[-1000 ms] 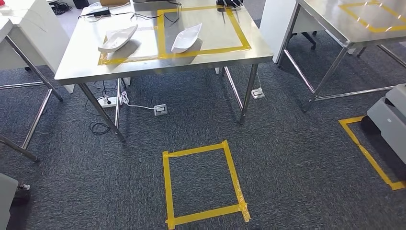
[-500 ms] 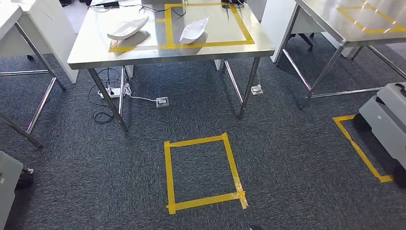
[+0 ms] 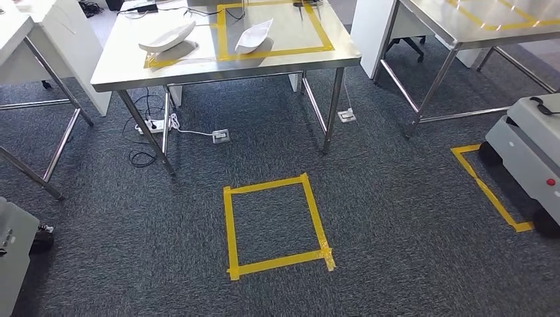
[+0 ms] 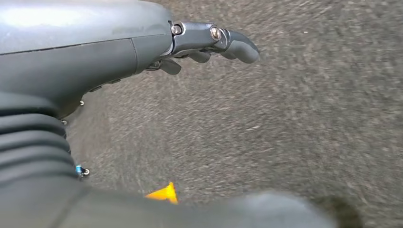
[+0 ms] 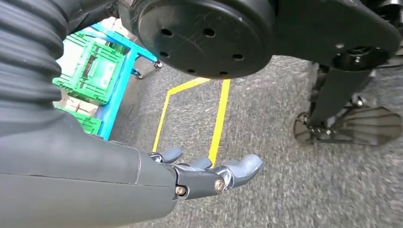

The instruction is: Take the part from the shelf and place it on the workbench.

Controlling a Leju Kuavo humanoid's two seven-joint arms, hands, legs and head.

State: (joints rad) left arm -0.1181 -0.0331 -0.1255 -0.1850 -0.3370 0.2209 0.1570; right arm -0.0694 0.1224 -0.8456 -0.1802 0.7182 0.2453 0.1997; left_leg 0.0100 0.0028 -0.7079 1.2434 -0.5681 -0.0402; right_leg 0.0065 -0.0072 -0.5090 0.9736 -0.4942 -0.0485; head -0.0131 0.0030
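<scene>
Both hands hang empty: left hand [image 4: 209, 45] and right hand [image 5: 209, 173], fingers loosely apart over carpet. No shelf ahead, just counter [image 3: 119, 69] upper left w/ white parts [image 3: 253, 36], so turn steadily, arms tucked, clear of yellow square [image 3: 277, 224] mid-frame.

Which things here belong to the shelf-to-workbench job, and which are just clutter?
Job:
steel workbench
two white parts on it
left robot hand, empty
right robot hand, empty

Lying about:
floor tape square
power strip
grey cart
</scene>
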